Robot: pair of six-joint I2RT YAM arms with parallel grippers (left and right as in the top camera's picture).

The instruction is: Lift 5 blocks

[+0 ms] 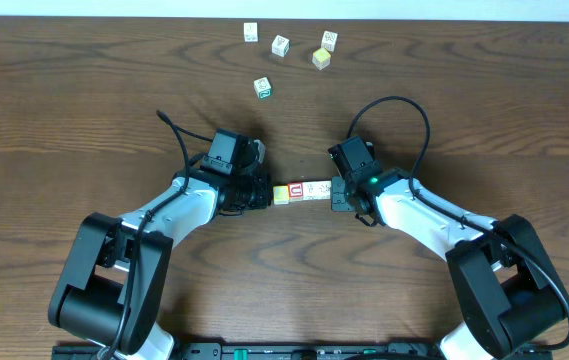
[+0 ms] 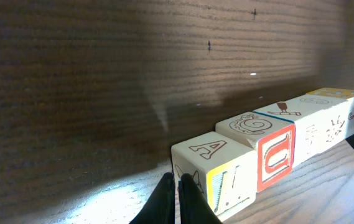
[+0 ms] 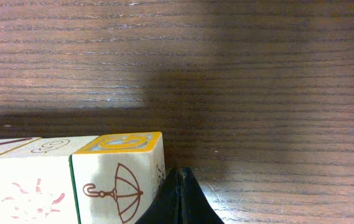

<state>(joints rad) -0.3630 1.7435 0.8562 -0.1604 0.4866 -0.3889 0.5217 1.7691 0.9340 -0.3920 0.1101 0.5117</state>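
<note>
- The left arm [image 1: 154, 215] angles in from the lower left with its wrist laid low over the table [image 1: 84, 90]. The right arm [image 1: 434, 215] mirrors it from the lower right.
- The left gripper [image 1: 267, 193] has its fingers [image 2: 167, 196] pressed together with no gap, and their tips butt against the near end of the blocks [image 1: 302, 190].
- The right gripper [image 1: 336, 192] is likewise fully closed. Its fingers [image 3: 180, 193] touch the opposite end cube.
- The blocks form one straight row, face to face, squeezed between the two sets of fingertips. Whether the row is clear of the table cannot be told.
- Beside the left fingers, the first cube shows an "A" on top and a yellow-edged side. The next has a spiral on top and a red-bordered "U".
- Farther along the row come whitish faces with faint reddish marks.
- Against the right fingers, the end cube has an orange-bordered top and an umbrella drawing on its side.
- Well beyond both grippers lie loose cubes [image 1: 280, 45], including a green-bordered cube [image 1: 262, 88].
</note>
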